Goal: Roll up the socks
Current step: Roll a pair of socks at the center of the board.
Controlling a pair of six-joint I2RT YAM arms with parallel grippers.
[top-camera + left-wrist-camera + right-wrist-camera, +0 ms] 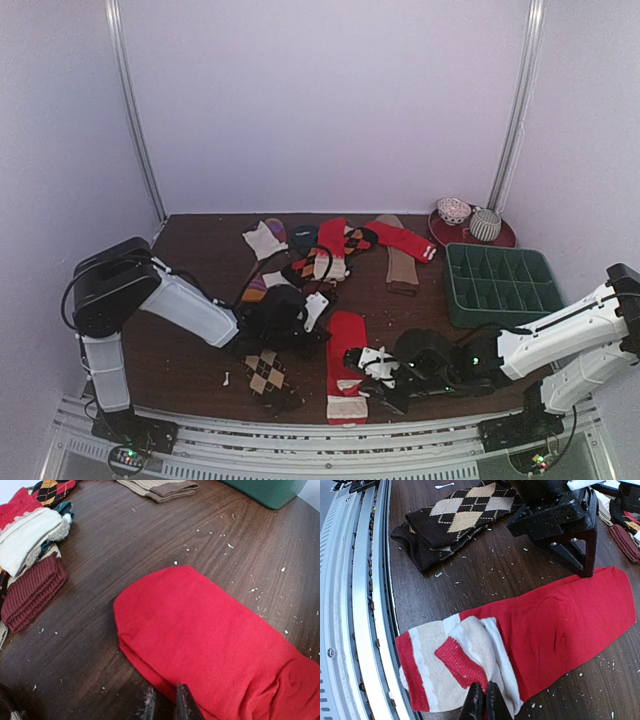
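dark wood table (pixel 200 240), lint-flecked | pale walls (pixel 330 100) | red sock (pixel 346 365), cuff folded | both jaws pressed together

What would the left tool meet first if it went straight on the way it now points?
Most likely the red sock: its rounded plain end lies just ahead of the left tool. Depth is unclear, so it might touch the table first.

Red sock (pixel 210 645) lies flat on dark tabletop (pixel 125 540). Gripper (pixel 167 705) at bottom edge, just beside sock's edge, fingertips apparently almost together. Sock pile (pixel 30 555) left; tan sock (pixel 160 487), green bin (pixel 270 490) beyond.
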